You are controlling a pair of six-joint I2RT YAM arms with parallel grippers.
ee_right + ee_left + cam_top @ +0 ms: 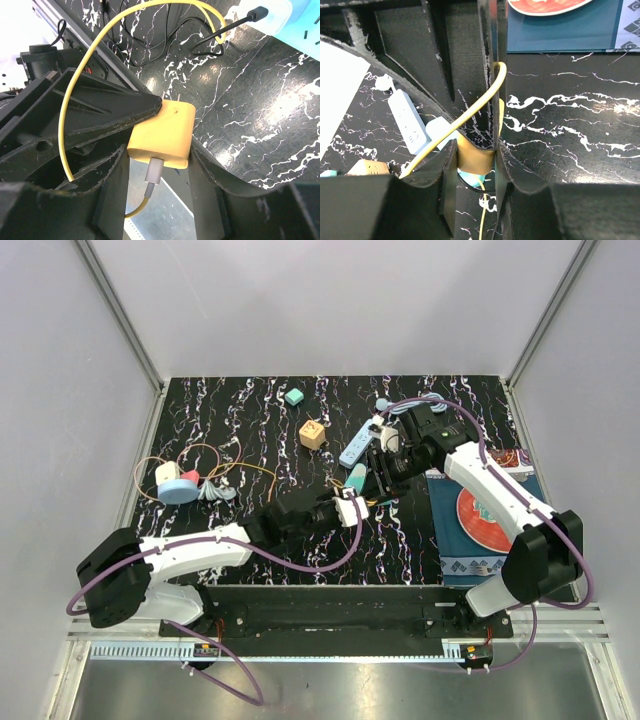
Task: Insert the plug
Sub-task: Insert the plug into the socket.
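The plug [162,132] is a yellow block with a grey connector and a yellow cable [65,115] leaving its underside. My right gripper [160,165] is shut on it, a finger on each side. My left gripper [476,152] comes in from the other side and is also shut on the plug [475,157], with the cable [470,115] arching over its fingers. In the top view the two grippers meet above the middle of the table, left gripper [350,508] and right gripper [378,480]. The pale blue power strip [357,445] lies just behind them on the table.
A teal box with a red disc [485,510] sits at the right under the right arm. A wooden cube [313,434] and a teal block [294,396] lie behind. A blue round device with looped cables [178,485] is at the left. A black cable [240,20] runs nearby.
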